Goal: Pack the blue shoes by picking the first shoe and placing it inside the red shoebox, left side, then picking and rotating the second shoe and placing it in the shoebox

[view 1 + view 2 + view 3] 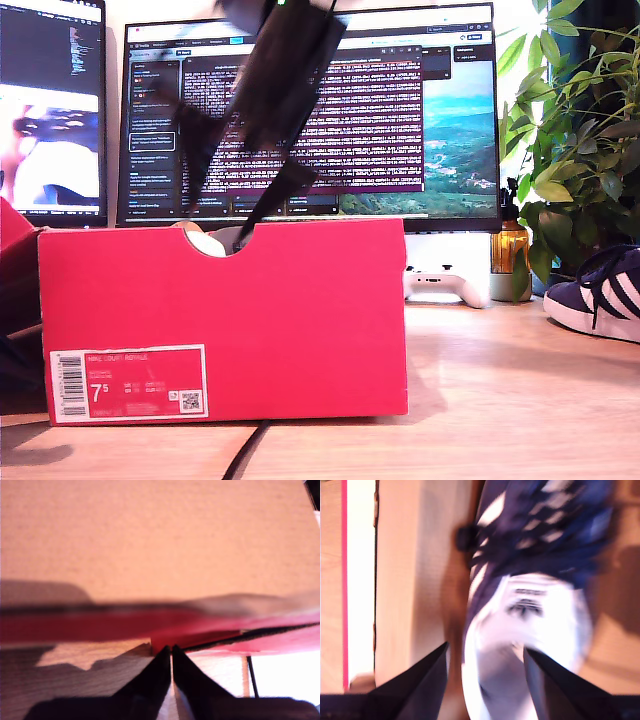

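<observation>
In the exterior view, the red shoebox [225,320] stands on the tabletop [500,400] with a blurred arm [275,90] above its notch, where something pale shows. A second blue shoe [600,295] waits at this view's right edge, well apart. The risk as I judge it: the arm could clip the box wall on its way and drag the box.

In the first wrist view, my first claw [171,652] is pinched together, holding nothing, close to the box's red edge [100,627].

In the second wrist view, my second claw [485,652] is spread wide around the white heel of a blue shoe [530,615] inside the box; contact is unclear through blur. An incomplete release could drag the shoe askew.
</observation>
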`<state>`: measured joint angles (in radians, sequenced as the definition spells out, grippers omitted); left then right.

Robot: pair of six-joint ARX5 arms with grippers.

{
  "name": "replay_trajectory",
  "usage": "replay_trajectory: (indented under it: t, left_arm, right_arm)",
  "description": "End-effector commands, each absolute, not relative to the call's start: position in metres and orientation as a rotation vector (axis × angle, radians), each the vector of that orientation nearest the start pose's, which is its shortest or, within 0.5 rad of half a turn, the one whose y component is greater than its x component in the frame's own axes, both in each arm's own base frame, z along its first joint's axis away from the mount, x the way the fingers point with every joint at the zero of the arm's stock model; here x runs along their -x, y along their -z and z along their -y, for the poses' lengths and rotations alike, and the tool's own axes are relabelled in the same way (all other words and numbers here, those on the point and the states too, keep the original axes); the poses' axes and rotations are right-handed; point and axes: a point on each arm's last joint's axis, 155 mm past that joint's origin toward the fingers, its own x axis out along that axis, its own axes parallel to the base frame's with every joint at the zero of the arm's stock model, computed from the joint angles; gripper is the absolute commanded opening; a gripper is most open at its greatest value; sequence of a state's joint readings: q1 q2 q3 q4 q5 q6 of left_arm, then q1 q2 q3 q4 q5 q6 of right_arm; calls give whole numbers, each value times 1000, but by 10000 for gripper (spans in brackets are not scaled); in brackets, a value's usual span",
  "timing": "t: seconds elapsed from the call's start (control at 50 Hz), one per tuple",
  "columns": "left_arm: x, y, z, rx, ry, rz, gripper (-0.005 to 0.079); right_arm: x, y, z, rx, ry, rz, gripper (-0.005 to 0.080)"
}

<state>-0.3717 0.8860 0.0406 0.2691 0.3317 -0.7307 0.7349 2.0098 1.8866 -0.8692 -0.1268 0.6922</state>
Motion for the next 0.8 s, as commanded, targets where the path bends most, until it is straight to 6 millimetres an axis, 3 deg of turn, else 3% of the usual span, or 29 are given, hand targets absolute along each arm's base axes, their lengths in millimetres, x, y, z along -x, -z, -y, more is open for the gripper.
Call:
replay_trajectory:
  t: [0.0,0.12,0.24,0.38,0.62,0.78]
  left_arm:
    - [-218,-25,151,667,433,-827,-19]
    - [-218,-25,151,667,433,-827,-19]
    - [-218,-25,151,667,433,-827,-19]
    - [-218,-25,151,667,433,-827,-19]
    - [-218,-25,151,667,433,-827,-19]
    - [-218,-25,151,667,433,-827,-19]
  right_arm:
    - [-376,-198,-357,-273,-453,-1107,429]
    - [-383,-209,-342,-277,-424,-1106,428]
    - [-406,-208,-302,-271,-272,-1079,428]
    - [-426,-199,-244,-403,24,-1075,428]
    - [-405,-180,-129,-437,546,-1106,428]
    - [-410,-182,-108,-462,584,-1097,429]
